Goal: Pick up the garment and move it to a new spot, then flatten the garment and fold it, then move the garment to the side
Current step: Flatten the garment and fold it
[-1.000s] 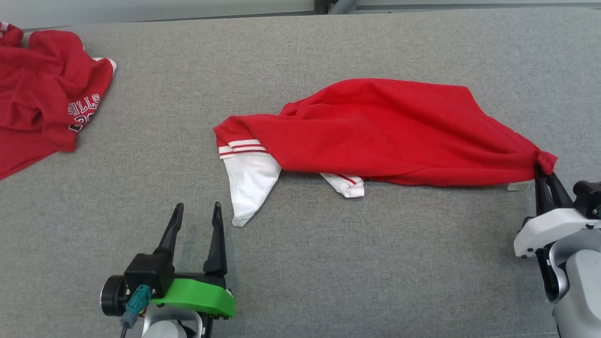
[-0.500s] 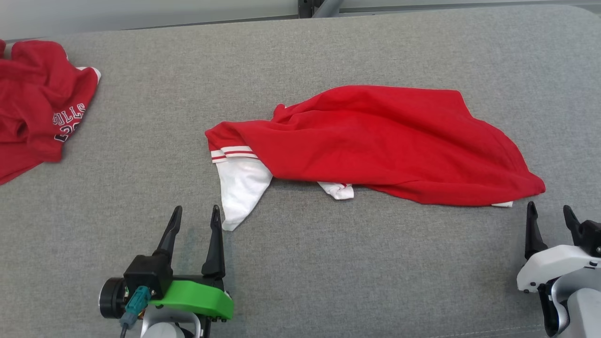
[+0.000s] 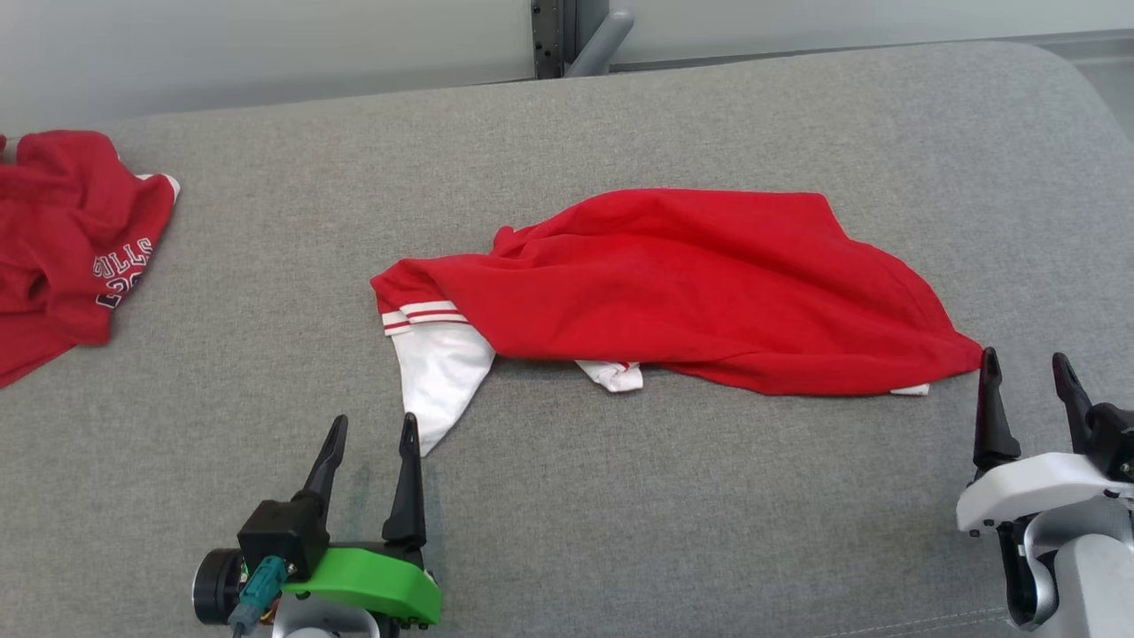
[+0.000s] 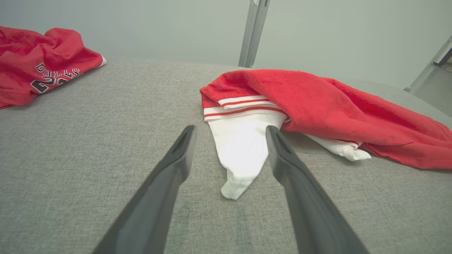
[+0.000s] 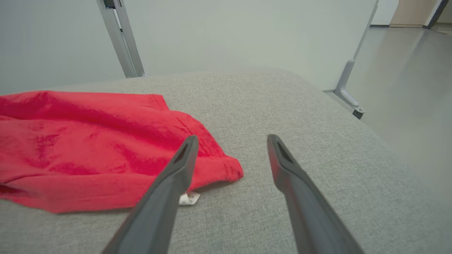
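One corner of the garment lies beside the gaping right gripper.

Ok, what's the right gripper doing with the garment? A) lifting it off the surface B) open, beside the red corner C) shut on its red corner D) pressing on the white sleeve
B: the right gripper has its fingers apart with nothing pinched, and the garment lies on the grey surface, its red corner near them.
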You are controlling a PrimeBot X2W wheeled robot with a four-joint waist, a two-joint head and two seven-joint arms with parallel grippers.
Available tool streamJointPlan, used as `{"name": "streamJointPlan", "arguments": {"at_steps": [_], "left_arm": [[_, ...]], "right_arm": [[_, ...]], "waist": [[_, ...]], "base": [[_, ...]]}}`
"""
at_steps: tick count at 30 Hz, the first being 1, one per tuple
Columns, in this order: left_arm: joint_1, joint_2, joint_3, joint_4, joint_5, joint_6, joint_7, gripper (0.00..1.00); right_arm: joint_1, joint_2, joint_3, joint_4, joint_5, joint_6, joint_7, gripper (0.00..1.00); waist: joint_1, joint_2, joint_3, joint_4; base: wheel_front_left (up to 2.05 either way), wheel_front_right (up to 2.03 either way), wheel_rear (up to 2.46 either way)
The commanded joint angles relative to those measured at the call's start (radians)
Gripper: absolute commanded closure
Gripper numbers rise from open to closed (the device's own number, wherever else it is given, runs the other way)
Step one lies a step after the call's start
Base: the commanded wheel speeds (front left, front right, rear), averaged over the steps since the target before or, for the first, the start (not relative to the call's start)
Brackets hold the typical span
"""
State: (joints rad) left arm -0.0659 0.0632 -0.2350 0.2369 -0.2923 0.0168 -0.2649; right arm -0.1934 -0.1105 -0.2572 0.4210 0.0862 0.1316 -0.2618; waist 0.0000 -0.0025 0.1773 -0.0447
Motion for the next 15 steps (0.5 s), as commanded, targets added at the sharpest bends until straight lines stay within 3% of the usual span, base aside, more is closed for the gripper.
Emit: {"name": "streamJointPlan", "arguments": {"at_steps": [1, 7, 15], "left_arm": [[0.01, 0.005, 0.0, 0.004, 0.0, -0.005, 0.001, 0.0], [0.022, 0.002, 0.006, 0.021, -0.015, -0.006, 0.001, 0.0], [0.067, 0.001, 0.023, 0.028, -0.019, -0.008, 0.001, 0.0]], "right_arm": [[0.014, 0.003, 0.007, -0.019, -0.006, -0.002, -0.004, 0.0], [0.054, 0.028, 0.059, -0.149, -0.011, -0.002, -0.003, 0.0], [0.116, 0.051, 0.087, -0.235, -0.004, -0.002, -0.003, 0.0]], "waist": [[0.0, 0.0025, -0.02, -0.009], [0.0, 0.0025, -0.069, -0.011], [0.0, 0.0025, -0.117, -0.004]], "base": [[0.0, 0.0, 0.0], [0.0, 0.0, 0.0], [0.0, 0.0, 0.0]]}}
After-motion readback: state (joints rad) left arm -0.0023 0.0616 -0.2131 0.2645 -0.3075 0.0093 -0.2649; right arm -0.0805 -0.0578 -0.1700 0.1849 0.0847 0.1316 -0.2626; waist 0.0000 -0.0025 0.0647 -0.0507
